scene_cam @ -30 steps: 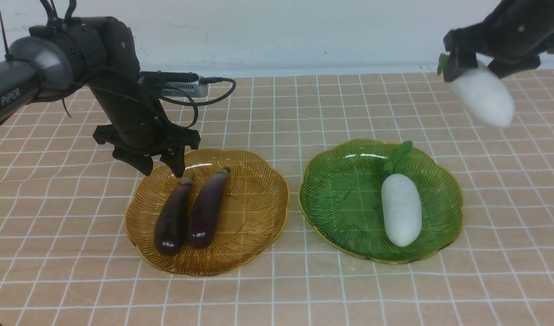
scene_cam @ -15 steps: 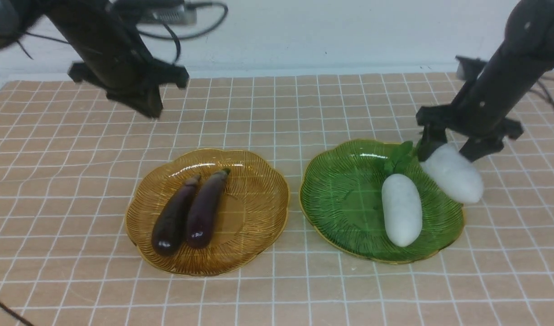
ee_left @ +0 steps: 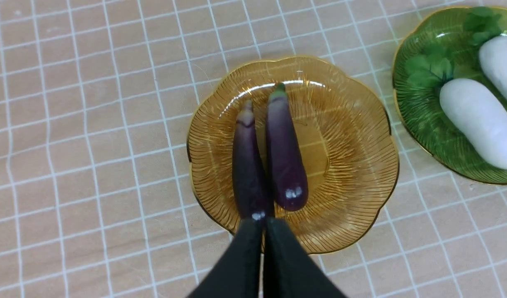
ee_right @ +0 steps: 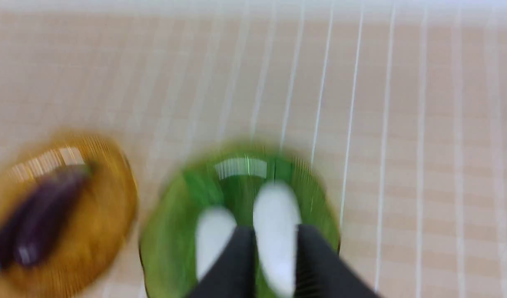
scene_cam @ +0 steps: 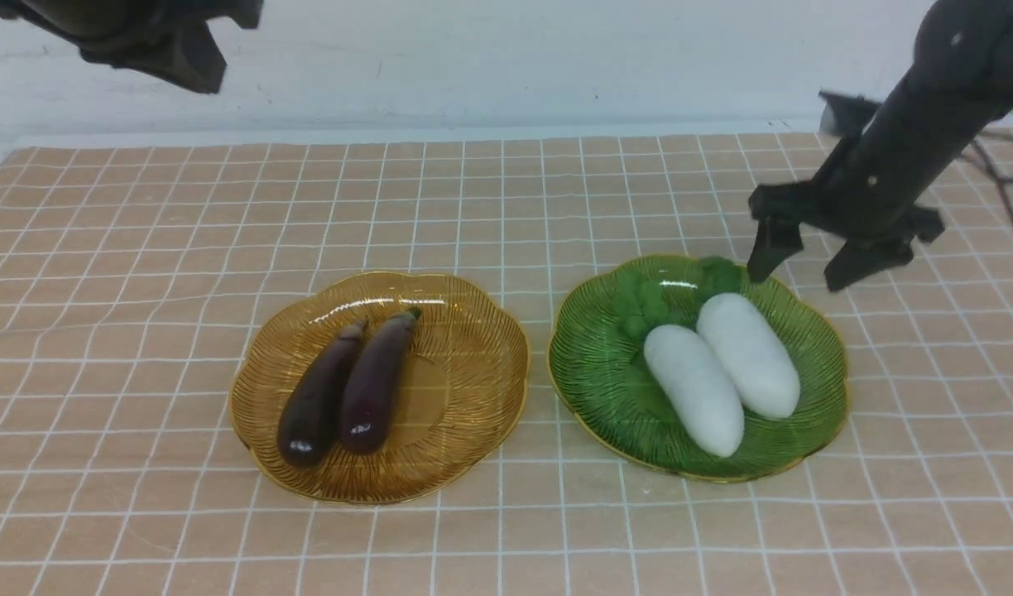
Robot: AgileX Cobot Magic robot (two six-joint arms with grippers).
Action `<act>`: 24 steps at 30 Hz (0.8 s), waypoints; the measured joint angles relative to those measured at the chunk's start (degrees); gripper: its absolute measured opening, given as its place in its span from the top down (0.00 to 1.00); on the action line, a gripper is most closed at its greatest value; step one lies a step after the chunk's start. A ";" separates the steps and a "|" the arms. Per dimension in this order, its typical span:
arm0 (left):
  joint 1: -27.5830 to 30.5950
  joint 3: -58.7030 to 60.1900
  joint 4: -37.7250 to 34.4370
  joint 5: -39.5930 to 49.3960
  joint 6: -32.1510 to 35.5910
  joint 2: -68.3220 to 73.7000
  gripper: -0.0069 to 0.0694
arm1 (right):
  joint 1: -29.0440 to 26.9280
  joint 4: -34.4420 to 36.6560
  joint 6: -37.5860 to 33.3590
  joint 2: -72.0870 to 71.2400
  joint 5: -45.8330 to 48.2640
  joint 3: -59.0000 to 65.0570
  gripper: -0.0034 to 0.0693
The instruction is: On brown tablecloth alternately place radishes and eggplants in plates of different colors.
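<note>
On the brown tablecloth [scene_cam: 506,215], two eggplants [scene_cam: 314,397] [scene_cam: 378,381] lie side by side in the amber plate [scene_cam: 473,331]. Two radishes [scene_cam: 693,389] [scene_cam: 750,354] lie side by side in the green plate [scene_cam: 589,364], leaves at the far side. My right gripper [scene_cam: 798,280] is open and empty, high above the green plate's back right rim. In its blurred wrist view one radish [ee_right: 276,219] shows between the fingertips, well below them. My left gripper [scene_cam: 196,70] is raised at the far left; its wrist view shows it [ee_left: 259,223] shut and empty, high over the eggplants [ee_left: 284,157].
A pale wall runs along the back edge of the cloth. The cloth is slightly wrinkled at the left. The two plates sit close together near the middle, with bare cloth in front of them and on both sides.
My right gripper brought the second radish down into the green plate and let go; the first radish shifted left. My left arm rose up and away from the amber plate.
</note>
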 joint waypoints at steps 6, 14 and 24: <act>0.00 10.71 0.00 -5.61 0.26 -10.50 0.91 | 0.00 -1.97 -0.76 -22.96 -19.89 18.70 0.95; 0.00 28.53 0.00 -16.03 0.34 -22.92 0.91 | 0.00 -3.57 -0.71 -57.32 -53.77 51.17 0.97; -0.01 40.83 -0.24 -25.27 0.45 -30.60 0.91 | 0.00 -3.62 -0.60 -73.36 -58.96 65.10 0.97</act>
